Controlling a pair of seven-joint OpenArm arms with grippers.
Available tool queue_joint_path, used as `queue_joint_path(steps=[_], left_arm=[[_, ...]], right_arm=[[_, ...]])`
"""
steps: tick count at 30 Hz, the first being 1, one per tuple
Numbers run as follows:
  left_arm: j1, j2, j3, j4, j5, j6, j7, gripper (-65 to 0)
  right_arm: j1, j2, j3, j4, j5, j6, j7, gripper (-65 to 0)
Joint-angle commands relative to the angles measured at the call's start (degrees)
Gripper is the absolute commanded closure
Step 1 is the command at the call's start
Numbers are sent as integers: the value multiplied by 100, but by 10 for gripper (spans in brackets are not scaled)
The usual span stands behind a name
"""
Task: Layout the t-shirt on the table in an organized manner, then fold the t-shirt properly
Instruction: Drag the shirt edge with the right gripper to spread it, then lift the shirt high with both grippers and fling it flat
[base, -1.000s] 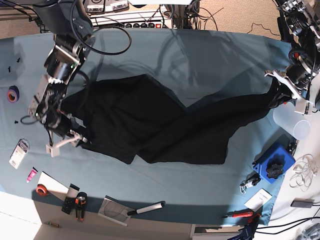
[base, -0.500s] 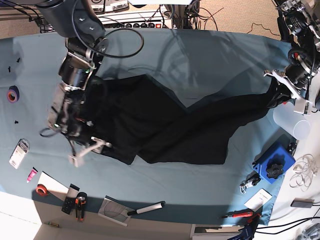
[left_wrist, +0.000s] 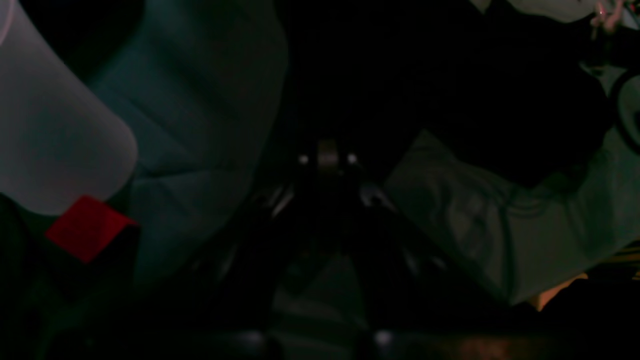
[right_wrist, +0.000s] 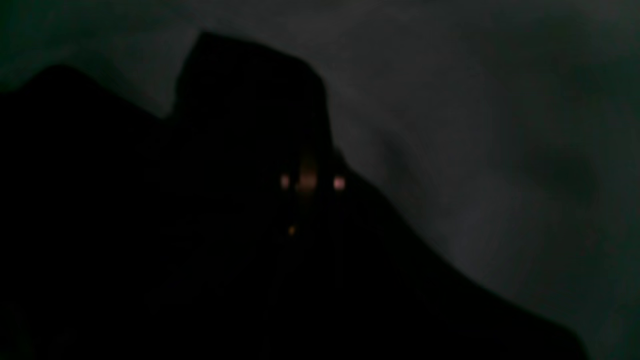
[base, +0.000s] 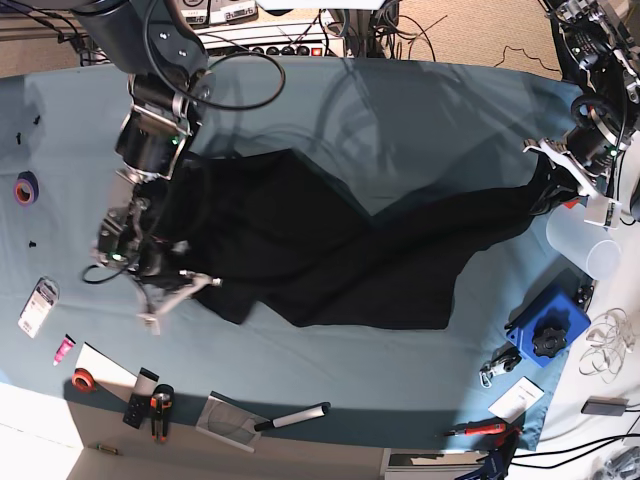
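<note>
- Teal-blue cloth covers the bench (base: 420, 110), with cables and a power strip beyond its far edge.
- Black t-shirt (base: 330, 250) lies stretched across the middle of the bench, creased and unfolded, running from the left side to the right edge; no print shows in any view.
- Right gripper (base: 180, 285) sits at the shirt's near-left corner, jaws closed; black fabric bunches at its tip, and the grip appears to be on the t-shirt. The right wrist view is too dark to confirm more than dark cloth against the bench covering.
- Left gripper (base: 560, 185) sits at the shirt's far-right end, jaws closed on a pulled-out tail of the t-shirt. The left wrist view shows dark fabric over the teal cloth, dimly lit.
- Translucent white cup (base: 590, 250) lies just beside the left gripper on the near side; it also appears at the left of the left wrist view.
- Blue block with a black knob (base: 547, 330) stands near the right edge.
- Purple tape roll (base: 26, 187) lies at the left edge, well apart from the shirt.
- Orange tape roll (base: 84, 380) and orange-handled pliers (base: 160, 410) lie along the near-left edge.
</note>
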Motion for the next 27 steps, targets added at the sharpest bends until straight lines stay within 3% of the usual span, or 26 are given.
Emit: queue_joint_path(steps=[1,7,11,16,22,27], left_arm=[[-31,-81,-15,92,-144,-74,-203,0],[-94,-81,-15,92,-39,-83,-623,0],[-160,-83,-15,92,-39,-83,-745,0],[-479,-83,251,90,42,-13,-861,0],[-1296,-83,1858,-219,1797,629,-1733,0],[-2741,-83,2702,-1049,2806,979,-1985,0]], right_arm=[[264,146,7,509,83,15,212,0],[448,717,7,2717,474,11,81,0],[632,1259,7,2962,739,7,76,0],[688,1370,398,2964,1508,-2,4,0],[481,1362,1329,2962,2625,595,-479,0],[396,1364,1335,2691,2312,549,-313,0]])
